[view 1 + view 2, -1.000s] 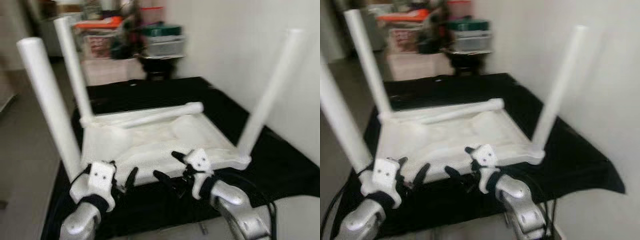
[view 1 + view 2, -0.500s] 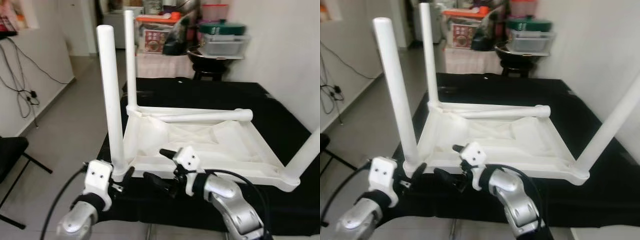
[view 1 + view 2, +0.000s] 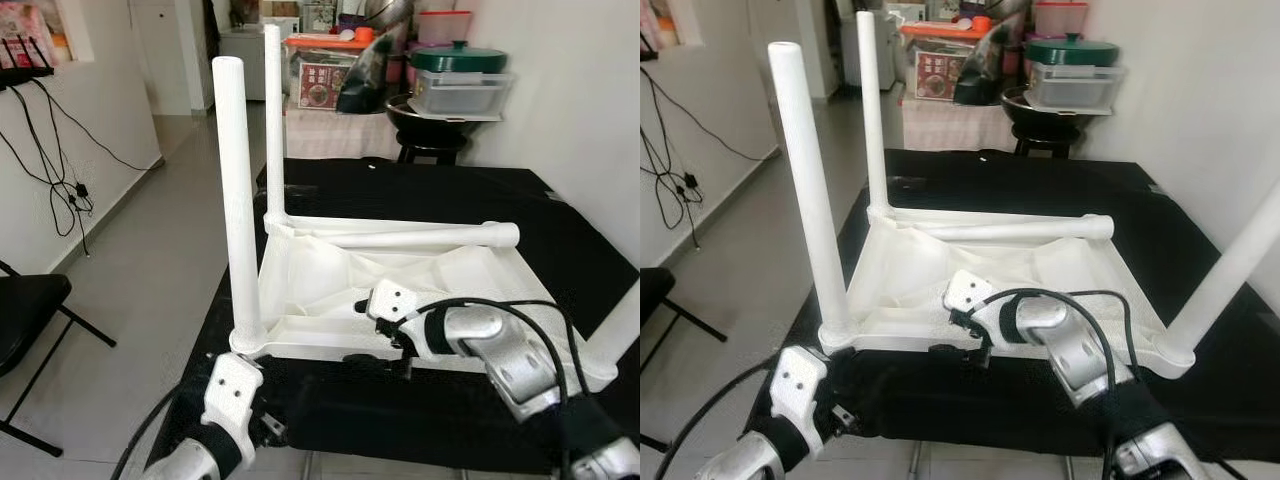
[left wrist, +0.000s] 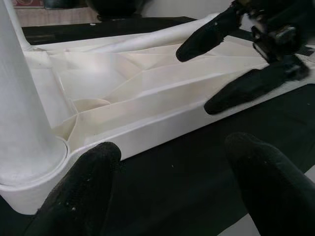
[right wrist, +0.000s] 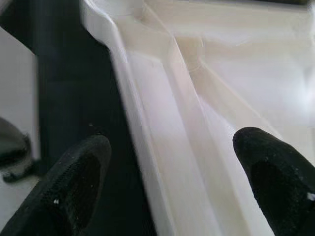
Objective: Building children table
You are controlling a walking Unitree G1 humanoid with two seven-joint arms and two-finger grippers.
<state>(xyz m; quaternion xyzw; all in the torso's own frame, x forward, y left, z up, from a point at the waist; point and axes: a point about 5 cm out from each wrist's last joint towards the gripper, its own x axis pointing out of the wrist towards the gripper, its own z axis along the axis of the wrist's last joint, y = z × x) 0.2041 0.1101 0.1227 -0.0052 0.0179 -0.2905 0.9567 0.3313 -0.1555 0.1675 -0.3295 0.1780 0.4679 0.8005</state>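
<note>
A white children's table (image 3: 420, 285) lies upside down on a black cloth. Three legs stand up from it: the near left leg (image 3: 238, 200), the far left leg (image 3: 272, 120) and the near right leg (image 3: 1230, 270). A fourth leg (image 3: 420, 236) lies loose along the far rim. My right gripper (image 3: 372, 335) is open, one finger on the inner and one on the outer side of the near rim (image 5: 147, 147). Below the near left corner my left gripper (image 4: 172, 196) is open, just off the table's edge, with nothing between its fingers (image 4: 83, 191).
The black cloth (image 3: 420, 180) covers the work table out to its edges. A black folding chair (image 3: 25, 320) stands on the floor at the left, with cables (image 3: 50, 150) on the wall. A stool with a pot and boxes (image 3: 450, 90) stands behind. A white wall is close on the right.
The camera has shifted. My right gripper has reached forward onto the near rim. My left gripper has moved away from the base of the near left leg.
</note>
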